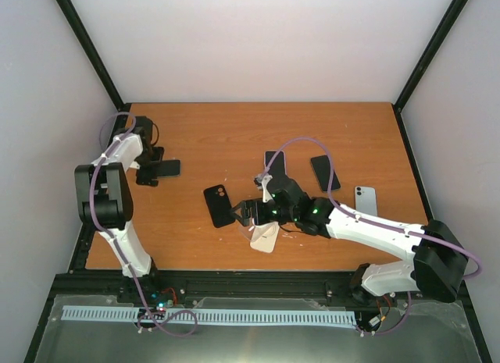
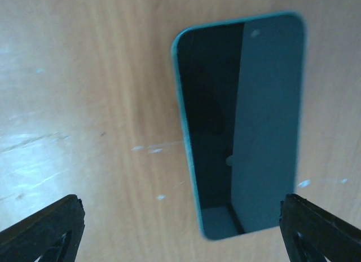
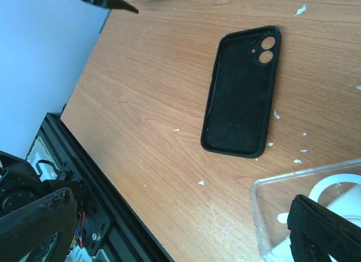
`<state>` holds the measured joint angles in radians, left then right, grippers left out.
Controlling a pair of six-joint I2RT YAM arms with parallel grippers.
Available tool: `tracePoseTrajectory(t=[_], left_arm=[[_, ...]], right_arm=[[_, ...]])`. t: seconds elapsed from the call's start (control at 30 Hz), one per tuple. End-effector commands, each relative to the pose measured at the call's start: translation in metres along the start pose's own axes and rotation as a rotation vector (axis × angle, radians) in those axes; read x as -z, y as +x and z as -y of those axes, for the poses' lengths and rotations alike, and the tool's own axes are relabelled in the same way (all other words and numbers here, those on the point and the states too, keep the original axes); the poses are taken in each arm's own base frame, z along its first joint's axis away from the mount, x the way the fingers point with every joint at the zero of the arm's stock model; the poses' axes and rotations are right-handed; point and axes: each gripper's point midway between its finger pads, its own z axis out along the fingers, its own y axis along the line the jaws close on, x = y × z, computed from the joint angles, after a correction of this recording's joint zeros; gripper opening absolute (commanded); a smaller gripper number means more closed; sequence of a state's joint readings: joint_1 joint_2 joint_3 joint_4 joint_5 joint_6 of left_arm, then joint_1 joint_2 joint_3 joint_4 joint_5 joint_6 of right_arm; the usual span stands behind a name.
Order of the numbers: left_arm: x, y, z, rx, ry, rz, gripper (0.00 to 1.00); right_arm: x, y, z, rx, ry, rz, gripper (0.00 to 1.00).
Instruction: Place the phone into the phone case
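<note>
A phone [image 2: 242,127] with a teal rim and dark screen lies flat on the wood, in front of my left gripper [image 2: 183,234]. That gripper is open, its fingers wide apart, the right fingertip [image 2: 321,228] by the phone's near corner. In the top view this phone [image 1: 167,169] is at the far left beside the left gripper [image 1: 150,168]. A black phone case [image 3: 242,93] lies hollow side up and empty, ahead of my open right gripper [image 3: 180,228]. The top view has the black case [image 1: 218,205] just left of the right gripper [image 1: 237,215].
A clear case [image 3: 304,211] with a white ring lies under the right gripper's right finger; in the top view this clear case [image 1: 266,238] is near the table's front edge [image 1: 234,269]. Two dark phones [image 1: 275,161] [image 1: 325,172] and a pale one [image 1: 366,199] lie to the right.
</note>
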<state>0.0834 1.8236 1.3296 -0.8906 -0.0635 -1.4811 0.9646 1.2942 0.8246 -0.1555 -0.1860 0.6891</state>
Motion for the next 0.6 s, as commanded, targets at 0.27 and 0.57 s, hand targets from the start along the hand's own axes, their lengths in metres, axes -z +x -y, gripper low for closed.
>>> tracePoseTrajectory(t=[0.27, 0.57], left_arm=[[-0.012, -0.024, 0.064, -0.002, 0.014, 0.009, 0.94], [-0.035, -0.016, 0.056, 0.018, -0.075, -0.036, 0.94]], right_arm=[[0.004, -0.001, 0.012, 0.012, 0.070, 0.016, 1.00], [0.018, -0.009, 0.017, 0.026, 0.113, 0.066, 1.00]])
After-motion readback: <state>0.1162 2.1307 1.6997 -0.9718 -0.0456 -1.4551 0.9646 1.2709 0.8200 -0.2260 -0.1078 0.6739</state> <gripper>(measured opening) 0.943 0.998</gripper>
